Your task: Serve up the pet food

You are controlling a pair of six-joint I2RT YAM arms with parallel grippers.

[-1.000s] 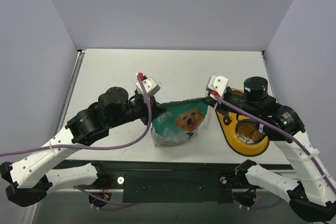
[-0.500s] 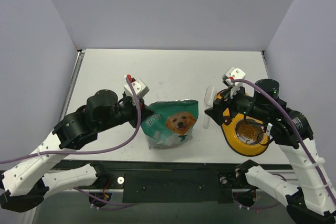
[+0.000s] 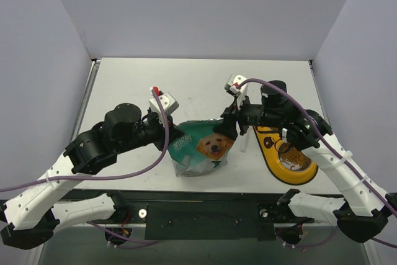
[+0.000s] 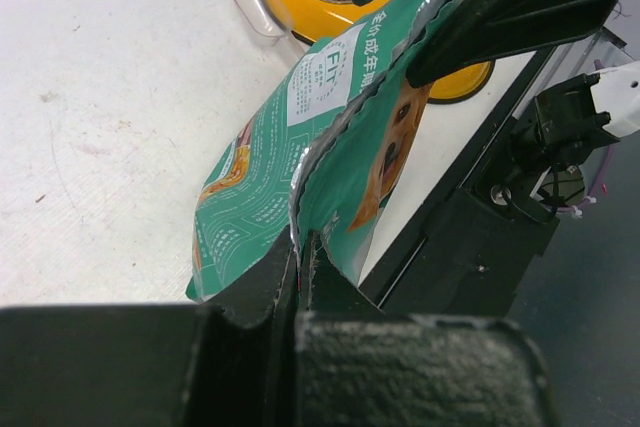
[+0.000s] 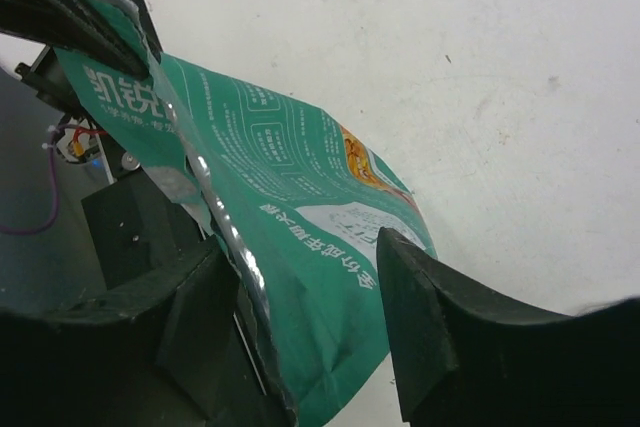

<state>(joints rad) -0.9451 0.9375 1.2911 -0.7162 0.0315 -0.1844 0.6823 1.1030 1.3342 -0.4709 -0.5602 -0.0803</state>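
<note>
Lying in the yellow bowl point(image 3: 268, 148) near the bench's point(image 3: 124, 85) front right edge, the kibble point(image 3: 298, 162) sits beside the teal bag point(image 3: 205, 147). On the bag's top seam the left claw point(image 4: 298, 252) is clamped tight; the right claw point(image 5: 300, 247) straddles it, jaws apart.

Bag point(image 3: 205, 147), centre frame: teal-green, with a golden-tan dog portrait on the front, white text panels on the back and a silvery foil strip along the top edge.
Bowl point(image 3: 291, 178), lower right: yellow-orange with black marks.
Pet food point(image 3: 296, 161) inside: golden-brown, speckled.
Counter point(image 3: 205, 85): plain off-white.
Cable point(image 3: 124, 174), lower left: purple.
</note>
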